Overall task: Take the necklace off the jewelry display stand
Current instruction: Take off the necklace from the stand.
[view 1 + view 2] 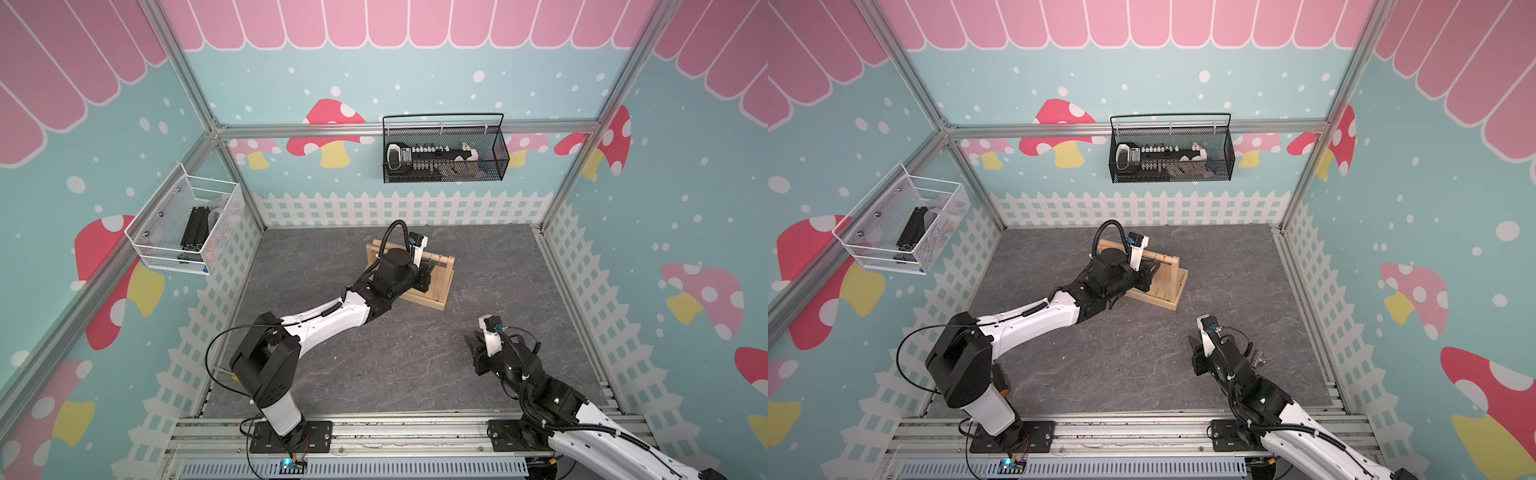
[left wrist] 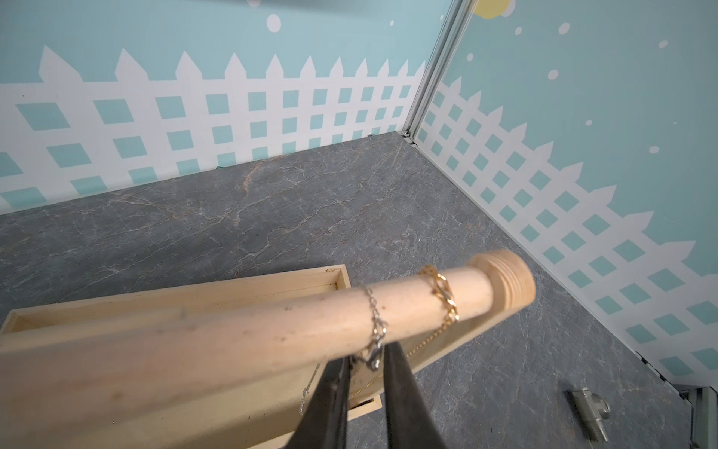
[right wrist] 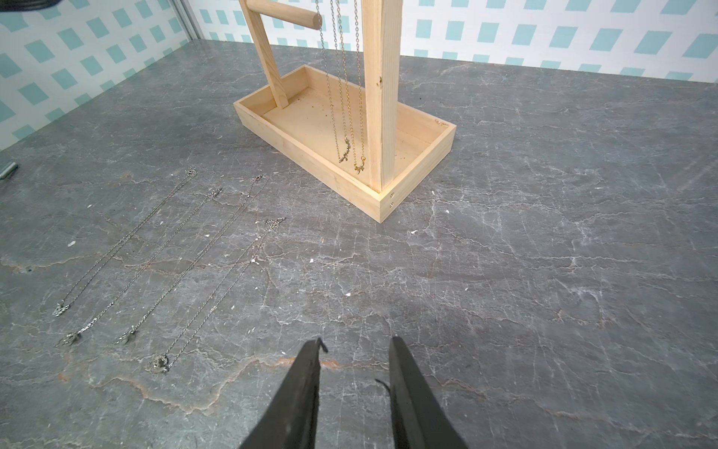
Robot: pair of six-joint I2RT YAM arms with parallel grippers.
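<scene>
The pale wooden jewelry display stand [image 1: 441, 293] [image 1: 1174, 291] stands at the middle back of the grey table. In the left wrist view a silver necklace [image 2: 375, 322] and a gold necklace [image 2: 443, 295] loop over its round dowel bar [image 2: 252, 330]. My left gripper [image 2: 367, 359] [image 1: 424, 277] reaches in just under the bar. Its fingers [image 2: 330, 392] stand a narrow gap apart on either side of the silver clasp, and their tips are hidden behind the bar. My right gripper [image 3: 355, 344] [image 1: 471, 343] hovers open and empty over the table at the front right. Both chains [image 3: 344, 97] hang down into the stand's tray [image 3: 342, 175].
Several silver necklaces [image 3: 155, 252] lie stretched out in a row on the table beside the stand. A small metal fitting [image 2: 588, 408] [image 1: 1258, 357] lies near the right wall. A black wire basket [image 1: 444, 153] and a white mesh basket [image 1: 187, 224] hang on the walls.
</scene>
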